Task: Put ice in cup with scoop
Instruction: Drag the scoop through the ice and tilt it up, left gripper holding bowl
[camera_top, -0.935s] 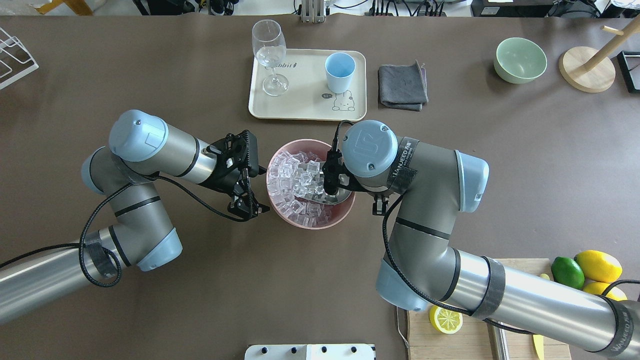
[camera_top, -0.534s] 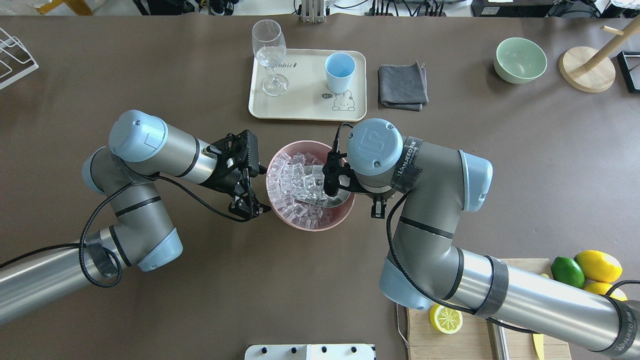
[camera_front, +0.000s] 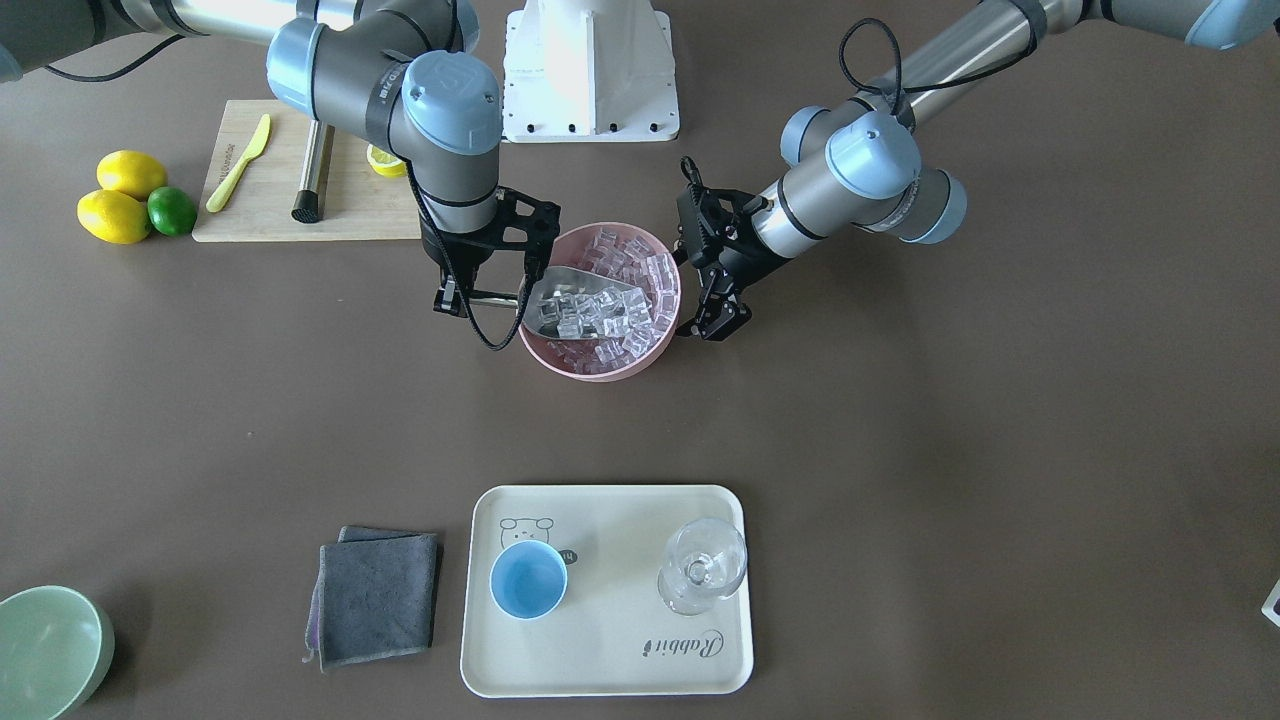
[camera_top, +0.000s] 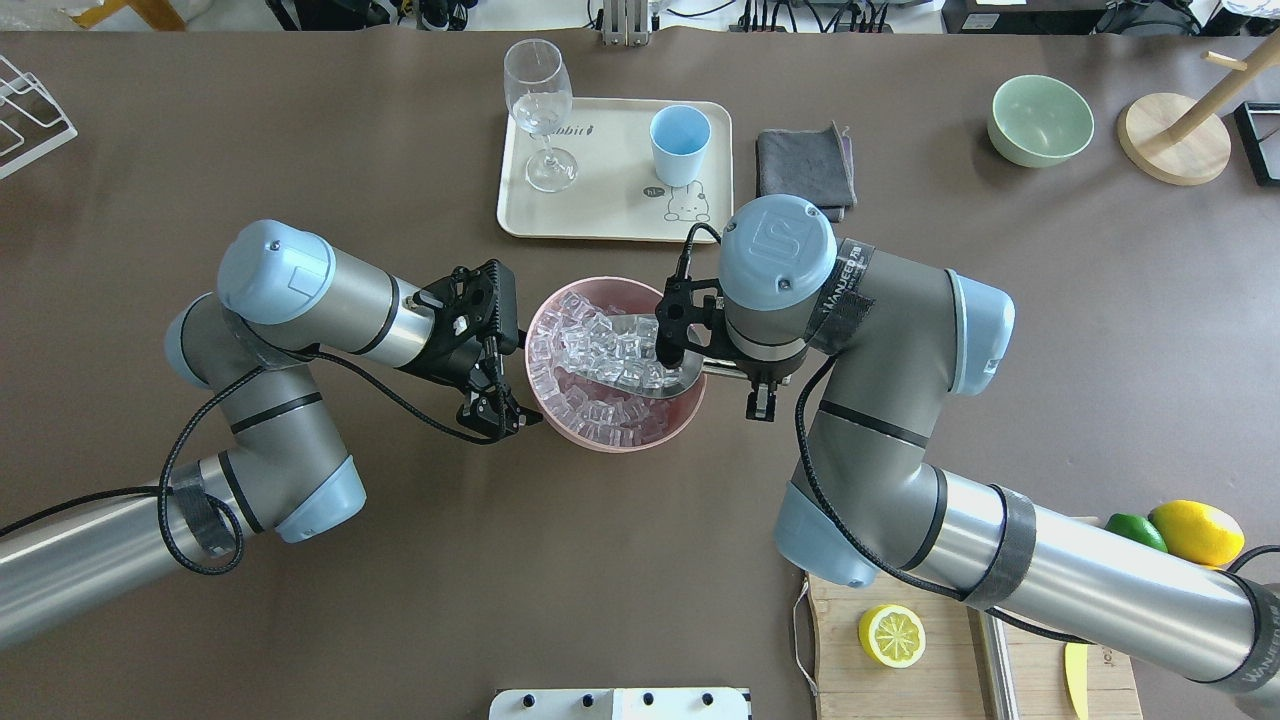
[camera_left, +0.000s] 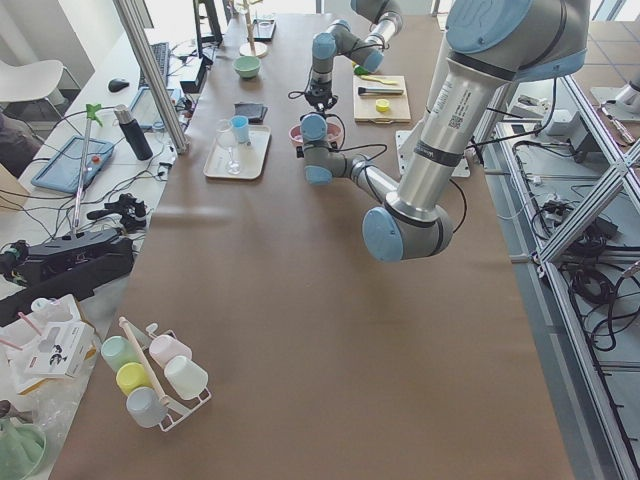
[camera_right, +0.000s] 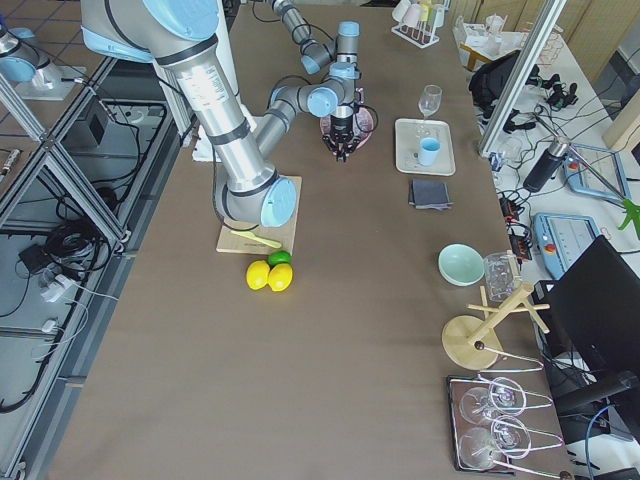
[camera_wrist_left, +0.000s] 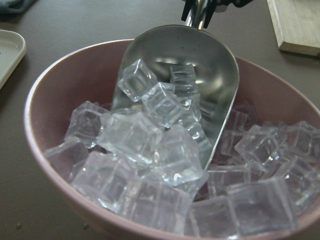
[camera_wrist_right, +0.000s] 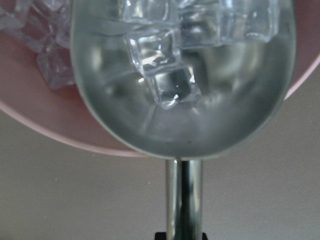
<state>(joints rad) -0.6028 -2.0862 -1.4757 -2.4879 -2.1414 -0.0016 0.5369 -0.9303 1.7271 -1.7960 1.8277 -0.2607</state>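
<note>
While the right hand (camera_front: 450, 296) is gripping the scoop (camera_front: 560, 300), ice (camera_wrist_left: 150, 135) heaped in its trough over the pink bowl (camera_front: 590, 368), it should be keeping that trough level. The left hand (camera_front: 716, 322) is hanging open beside the bowl; the cup (camera_front: 528, 580) is standing on the tray (camera_front: 600, 660), well apart.

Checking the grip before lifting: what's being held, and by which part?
The right gripper holds the shiny silver metal scoop by the end of its thin handle; the left gripper holds nothing.

Right end effector (camera_front: 452, 298) pinched closed, left end effector (camera_front: 718, 322) spread.
</note>
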